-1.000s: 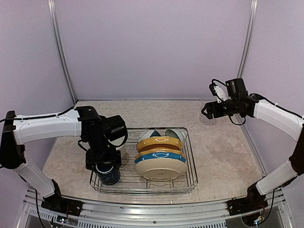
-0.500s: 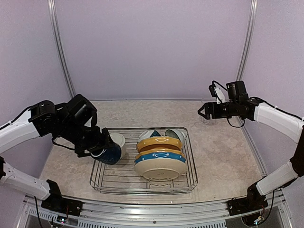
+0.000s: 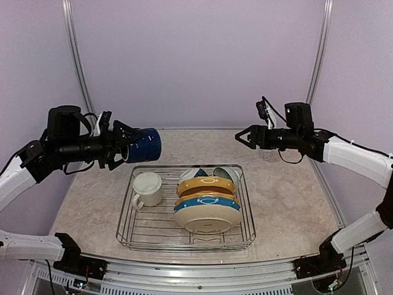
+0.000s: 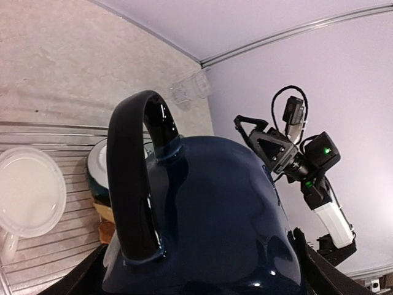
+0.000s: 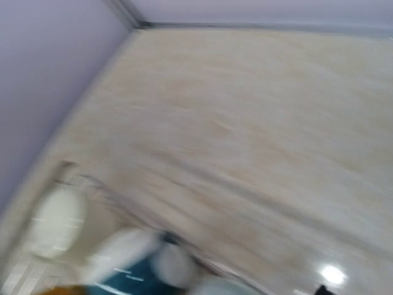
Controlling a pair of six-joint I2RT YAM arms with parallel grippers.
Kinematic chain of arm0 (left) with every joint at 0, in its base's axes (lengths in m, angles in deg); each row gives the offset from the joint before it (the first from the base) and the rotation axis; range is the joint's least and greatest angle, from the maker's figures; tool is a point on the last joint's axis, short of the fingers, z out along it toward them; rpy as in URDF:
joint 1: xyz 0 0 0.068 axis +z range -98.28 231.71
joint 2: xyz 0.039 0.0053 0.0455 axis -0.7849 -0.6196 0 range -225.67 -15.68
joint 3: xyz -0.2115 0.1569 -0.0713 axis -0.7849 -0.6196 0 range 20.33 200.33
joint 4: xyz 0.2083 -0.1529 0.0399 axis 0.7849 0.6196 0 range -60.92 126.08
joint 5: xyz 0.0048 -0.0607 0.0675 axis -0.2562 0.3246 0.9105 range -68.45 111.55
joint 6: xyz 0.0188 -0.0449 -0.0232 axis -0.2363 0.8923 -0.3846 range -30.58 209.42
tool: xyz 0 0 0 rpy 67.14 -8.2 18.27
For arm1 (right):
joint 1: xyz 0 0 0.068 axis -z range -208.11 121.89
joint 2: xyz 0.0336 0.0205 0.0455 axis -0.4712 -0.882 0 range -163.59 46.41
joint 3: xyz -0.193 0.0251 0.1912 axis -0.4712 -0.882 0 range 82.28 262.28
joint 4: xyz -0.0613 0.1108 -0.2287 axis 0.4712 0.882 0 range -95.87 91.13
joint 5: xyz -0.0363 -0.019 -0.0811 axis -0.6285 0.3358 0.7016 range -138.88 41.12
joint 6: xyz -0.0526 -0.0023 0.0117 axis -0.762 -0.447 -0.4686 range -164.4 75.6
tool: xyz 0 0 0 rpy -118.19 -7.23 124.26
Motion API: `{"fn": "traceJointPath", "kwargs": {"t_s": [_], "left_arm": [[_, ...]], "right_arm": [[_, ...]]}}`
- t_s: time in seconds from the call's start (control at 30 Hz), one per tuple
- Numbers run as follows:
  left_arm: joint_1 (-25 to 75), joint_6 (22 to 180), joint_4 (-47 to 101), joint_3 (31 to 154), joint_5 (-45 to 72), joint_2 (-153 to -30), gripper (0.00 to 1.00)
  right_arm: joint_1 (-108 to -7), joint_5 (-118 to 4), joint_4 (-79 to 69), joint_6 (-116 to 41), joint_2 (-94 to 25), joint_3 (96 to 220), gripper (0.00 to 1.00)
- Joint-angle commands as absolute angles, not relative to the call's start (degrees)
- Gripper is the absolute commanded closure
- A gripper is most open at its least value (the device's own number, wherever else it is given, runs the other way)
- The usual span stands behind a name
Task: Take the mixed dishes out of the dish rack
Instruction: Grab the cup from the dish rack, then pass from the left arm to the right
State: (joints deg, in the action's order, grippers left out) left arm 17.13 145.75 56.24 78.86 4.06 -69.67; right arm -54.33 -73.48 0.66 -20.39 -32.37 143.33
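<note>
Navy mug: gripped it sideways in left hand, aloft beyond the far-left corner of the dish rack. Held right hand open, empty. Mid-unload; needed next a handover to the right hand.

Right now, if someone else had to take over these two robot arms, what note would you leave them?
Left jaws: shut on the navy ceramic mug, aloft near the far-left corner of the silver wire dish rack.
Right jaws: open, empty, aloft.
Done: clear glass tumbler on the table by the far wall.
Left in rack: cream ceramic mug, round mustard-yellow plate, blue-rimmed plate, cream plate, teal-and-white bowl.
Navy mug not yet set down.
</note>
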Motion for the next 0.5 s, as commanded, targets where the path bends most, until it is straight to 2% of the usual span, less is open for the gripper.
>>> {"fn": "traceJointPath", "kwargs": {"t_s": [0.0,0.1,0.3,0.47], "left_arm": [[20.1,147.2,34.6,79.5,-9.4,-74.4,0.64],[20.9,150.7,25.6,79.3,-14.0,-78.5,0.64],[20.2,158.1,11.8,77.4,-15.6,-84.0,0.65],[18.9,159.7,8.3,77.4,-17.1,-87.5,0.65]], "right_arm": [[-59.9,-78.2,-11.8,-14.6,-33.2,144.1,0.2],[-63.8,-79.7,-19.4,-12.6,-34.2,144.3,0.2],[-70.8,-82.6,-30.9,-11.0,-37.1,146.0,0.2],[-73.2,-82.7,-35.5,-10.7,-39.3,146.6,0.23]]}}
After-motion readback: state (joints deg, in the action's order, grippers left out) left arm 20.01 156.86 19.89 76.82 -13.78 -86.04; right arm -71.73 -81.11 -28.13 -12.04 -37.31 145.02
